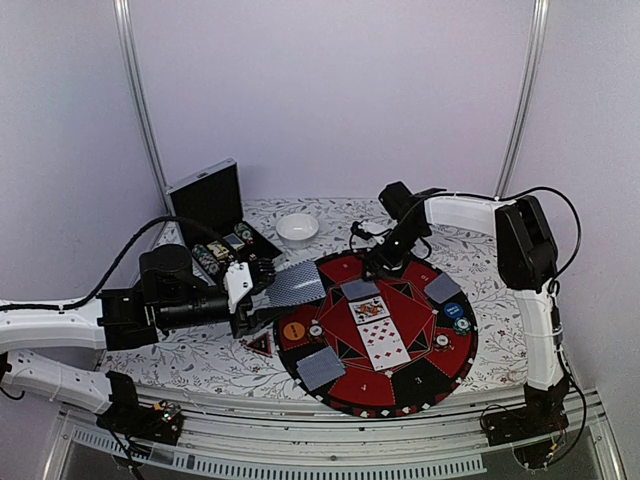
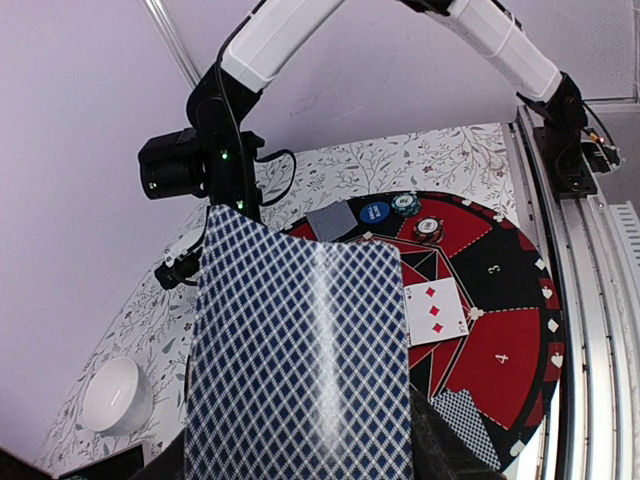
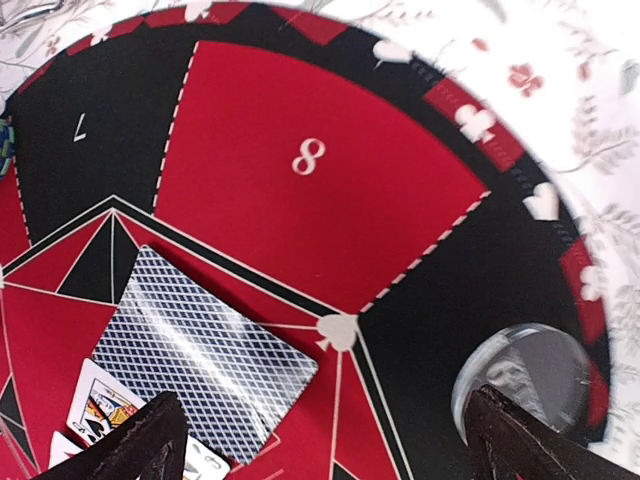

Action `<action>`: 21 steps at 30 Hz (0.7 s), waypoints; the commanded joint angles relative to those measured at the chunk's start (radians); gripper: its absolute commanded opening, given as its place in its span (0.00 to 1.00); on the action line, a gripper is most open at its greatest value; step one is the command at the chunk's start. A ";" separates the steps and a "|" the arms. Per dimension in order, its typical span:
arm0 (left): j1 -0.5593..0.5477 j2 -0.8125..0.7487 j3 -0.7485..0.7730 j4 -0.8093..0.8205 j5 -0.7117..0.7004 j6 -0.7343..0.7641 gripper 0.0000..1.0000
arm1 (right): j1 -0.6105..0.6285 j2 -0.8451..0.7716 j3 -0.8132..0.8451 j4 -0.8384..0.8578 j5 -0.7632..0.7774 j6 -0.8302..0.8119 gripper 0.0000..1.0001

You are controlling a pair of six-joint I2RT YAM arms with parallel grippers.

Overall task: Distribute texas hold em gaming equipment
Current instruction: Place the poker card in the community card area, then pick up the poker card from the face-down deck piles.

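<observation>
My left gripper [image 1: 262,290] is shut on a stack of playing cards [image 2: 300,370], whose blue-checked back fills the left wrist view and hides the jaws. It hovers at the left edge of the round red-and-black mat [image 1: 415,385]. My right gripper [image 3: 325,445] hangs open low over the mat's far edge, nothing between its fingers. A blurred grey-white poker chip [image 3: 525,375] lies by its right fingertip [image 3: 520,440], and a face-down card [image 3: 200,350] lies by the left one. Face-up cards [image 1: 378,330] lie at the mat's centre, with the orange button [image 1: 293,330] on the left and the blue button [image 1: 453,310] on the right.
More face-down cards [image 1: 320,367] [image 1: 443,287] and striped chips [image 1: 461,325] [image 1: 441,341] lie around the mat. The open black-lined case [image 1: 212,205] with chips stands at the back left, a white bowl [image 1: 297,228] beside it. A small triangular piece [image 1: 260,345] lies off the mat's left.
</observation>
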 commanded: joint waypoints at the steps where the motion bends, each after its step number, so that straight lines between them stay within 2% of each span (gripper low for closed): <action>1: -0.012 0.002 0.001 0.026 0.008 0.010 0.52 | 0.049 -0.129 0.011 0.025 0.211 -0.002 0.99; 4: -0.011 0.001 0.001 0.026 0.009 0.010 0.52 | 0.064 -0.220 0.009 0.049 0.259 0.013 0.99; 8: -0.012 -0.001 0.001 0.028 0.007 0.011 0.52 | 0.097 -0.380 -0.032 0.132 0.156 0.034 0.99; 10: -0.011 -0.001 0.000 0.028 0.007 0.011 0.52 | 0.115 -0.477 -0.065 0.186 0.027 0.044 0.99; 12: -0.011 0.000 0.001 0.028 0.005 0.011 0.52 | 0.122 -0.554 -0.126 0.271 -0.179 0.076 0.99; 15: -0.012 -0.003 0.000 0.029 -0.003 0.014 0.52 | 0.161 -0.668 -0.283 0.474 -0.328 0.161 0.99; 18: -0.011 -0.006 -0.002 0.034 -0.009 0.015 0.52 | 0.251 -0.746 -0.421 0.657 -0.373 0.208 0.99; 21: -0.013 -0.006 -0.003 0.036 -0.016 0.016 0.52 | 0.340 -0.735 -0.448 0.679 -0.315 0.232 0.99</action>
